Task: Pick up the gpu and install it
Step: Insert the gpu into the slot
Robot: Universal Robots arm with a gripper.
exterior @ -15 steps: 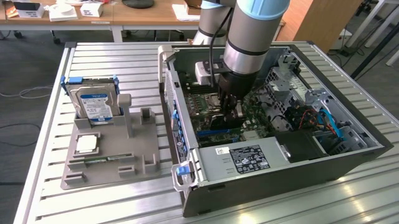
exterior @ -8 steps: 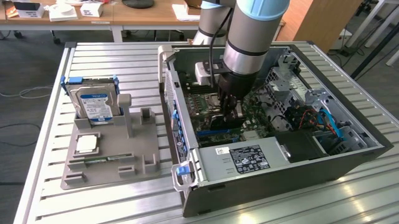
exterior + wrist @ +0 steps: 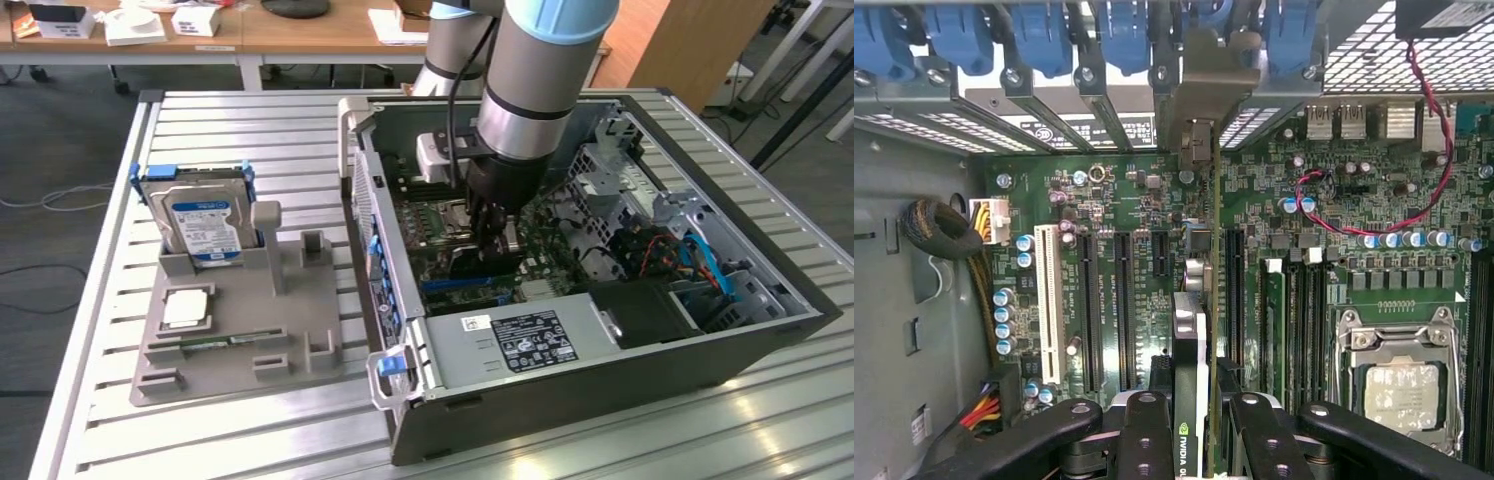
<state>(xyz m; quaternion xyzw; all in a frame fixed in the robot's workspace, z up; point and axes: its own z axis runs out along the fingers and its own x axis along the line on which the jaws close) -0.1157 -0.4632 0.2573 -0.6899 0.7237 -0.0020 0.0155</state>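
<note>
My gripper (image 3: pixel 491 238) reaches down into the open computer case (image 3: pixel 747 350), over the motherboard (image 3: pixel 1094 200). In the wrist view the gripper (image 3: pixel 1201 432) is shut on the gpu (image 3: pixel 1194 340). I see the gpu edge-on, a thin dark card with a green board edge, standing upright between the black fingers (image 3: pixel 1146 435). Its greyish metal bracket (image 3: pixel 1206 90) lies against the row of blue-clipped rear slot openings of the case. The card hangs just over the long black expansion slots (image 3: pixel 1122 300). Whether it sits in one of them I cannot tell.
A grey holder tray (image 3: pixel 214 375) stands on the slatted table at the exterior view's left, with a silver hard drive (image 3: pixel 203 225) upright in it. Inside the case are the power supply (image 3: pixel 527 340), the processor socket (image 3: pixel 1399 385), red wires (image 3: pixel 1374 225) and blue cables (image 3: pixel 707 262).
</note>
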